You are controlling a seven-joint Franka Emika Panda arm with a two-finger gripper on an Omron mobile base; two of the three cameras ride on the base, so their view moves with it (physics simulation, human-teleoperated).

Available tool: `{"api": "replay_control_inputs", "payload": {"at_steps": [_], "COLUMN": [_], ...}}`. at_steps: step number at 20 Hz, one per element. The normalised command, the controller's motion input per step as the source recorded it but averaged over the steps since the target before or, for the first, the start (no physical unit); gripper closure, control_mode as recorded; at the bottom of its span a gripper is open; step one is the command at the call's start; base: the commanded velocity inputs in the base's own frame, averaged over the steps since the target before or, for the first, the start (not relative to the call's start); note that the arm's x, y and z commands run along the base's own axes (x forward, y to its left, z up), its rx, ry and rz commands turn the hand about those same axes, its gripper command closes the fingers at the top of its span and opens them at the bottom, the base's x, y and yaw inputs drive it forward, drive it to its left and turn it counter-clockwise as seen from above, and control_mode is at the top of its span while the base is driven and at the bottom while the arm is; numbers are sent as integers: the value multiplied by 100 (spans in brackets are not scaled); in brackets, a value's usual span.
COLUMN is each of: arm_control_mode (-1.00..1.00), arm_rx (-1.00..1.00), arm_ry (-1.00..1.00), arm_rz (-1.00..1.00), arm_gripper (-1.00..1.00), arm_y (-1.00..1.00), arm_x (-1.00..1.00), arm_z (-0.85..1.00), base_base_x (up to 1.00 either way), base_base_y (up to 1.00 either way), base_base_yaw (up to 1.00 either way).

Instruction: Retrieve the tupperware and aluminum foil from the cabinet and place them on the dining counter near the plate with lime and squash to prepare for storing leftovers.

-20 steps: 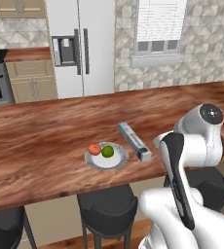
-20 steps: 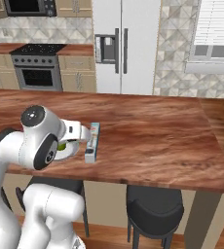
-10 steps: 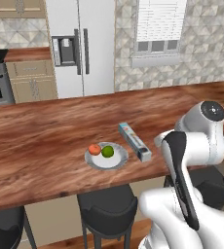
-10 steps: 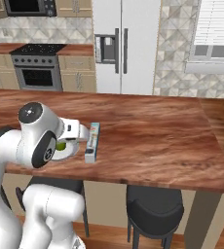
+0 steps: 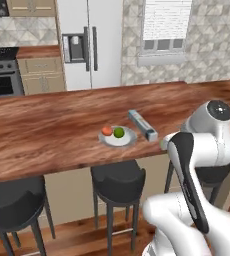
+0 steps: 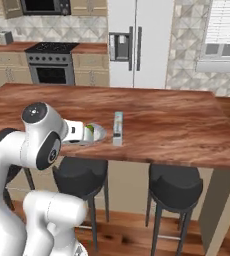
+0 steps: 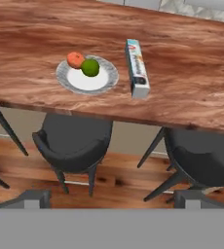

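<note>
1. Nearest the cameras, the gripper point(image 7: 112, 204) is held back from the counter edge, above the stools point(image 7: 75, 141); its fingers point(image 7: 33, 198) stand wide apart and nothing is held between them.
2. On the dining counter point(image 5: 47, 130), close to its near edge, the plate point(image 5: 118, 136) is seen with the squash point(image 5: 107, 131) and the lime point(image 5: 119, 132) resting on it, touching each other.
3. Just beside the plate, on its right in the left base view, the aluminum foil point(image 5: 142, 125) lies flat on the wood. Its long axis runs roughly from the near edge toward the far edge of the counter, slightly slanted; which end is the blue one cannot be told with certainty.
4. The foil step is judged done, since the carton rests free near the plate.
5. The tupperware is not found on the counter beside the plate, so its retrieval from the cabinet is judged to remain.
6. Farthest back, the refrigerator point(image 5: 89, 45) and the stove point(image 6: 52, 65) are shown.
</note>
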Motion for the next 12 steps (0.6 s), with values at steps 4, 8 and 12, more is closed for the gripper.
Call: {"api": "replay_control_inputs", "payload": {"at_steps": [4,8,12], "arm_control_mode": [100,100,100], "arm_rx": [0,0,0], "arm_ry": [0,0,0], "arm_rz": [0,0,0], "arm_gripper": [-100,-100,-100], "arm_y": [0,0,0], "arm_x": [0,0,0], "arm_z": [0,0,0], "base_base_x": [-76,-10,11], "base_base_y": [100,100,100], "base_base_yaw": [16,22,27]}}
